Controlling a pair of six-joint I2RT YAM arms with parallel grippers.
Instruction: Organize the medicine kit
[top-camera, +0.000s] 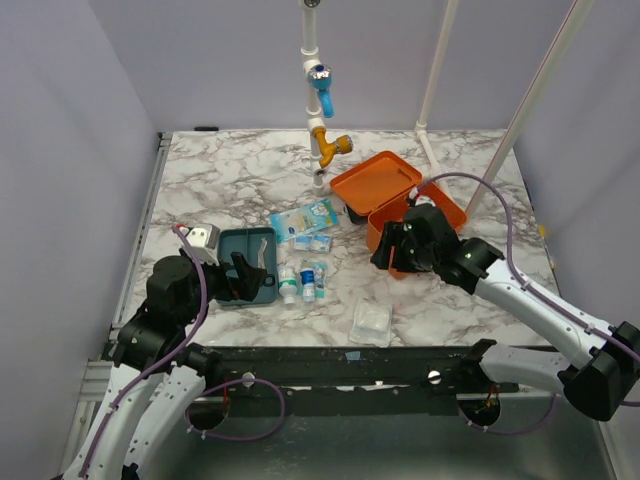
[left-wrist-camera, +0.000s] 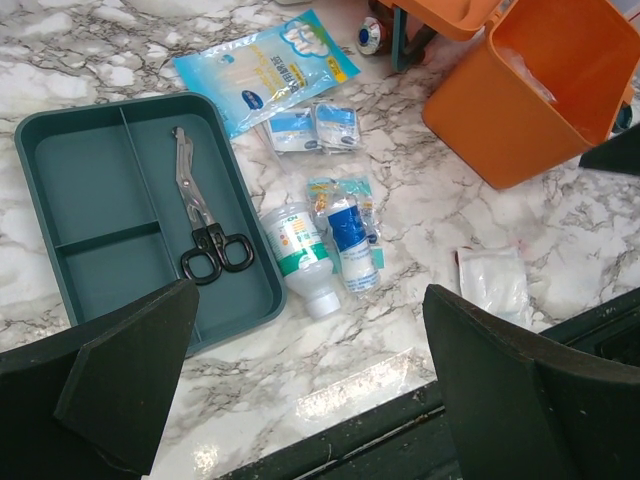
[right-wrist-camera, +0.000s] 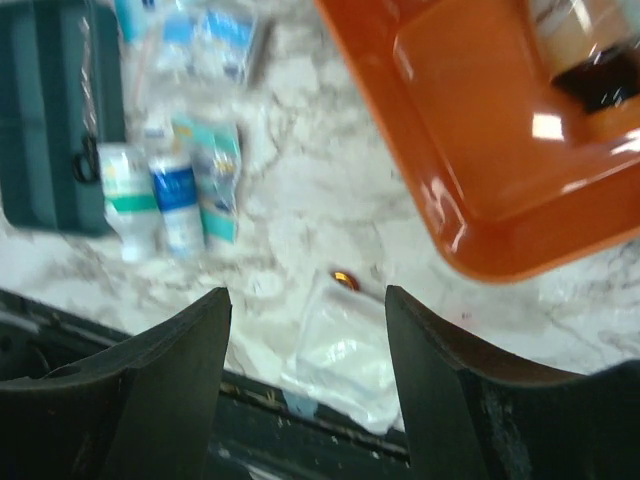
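Progress slight: scissors (left-wrist-camera: 200, 215) in teal tray (left-wrist-camera: 90, 180); bottles (left-wrist-camera: 300, 250), packets (left-wrist-camera: 265, 70) lie outside open medicine kit (left-wrist-camera: 500, 120); left gripper (left-wrist-camera: 310, 300), right gripper (right-wrist-camera: 307, 295) jaws apart.

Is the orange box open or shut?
Open. The box shows its hollow inside, and its lid is swung back beside it.

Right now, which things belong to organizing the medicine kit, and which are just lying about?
Belongs to the job: orange medicine kit, teal tray, scissors, blue pouch, small packets, green-label bottle, blue-label bottle, clear bag.
Just lying about: white pipe with blue and orange fittings, at the table's back.
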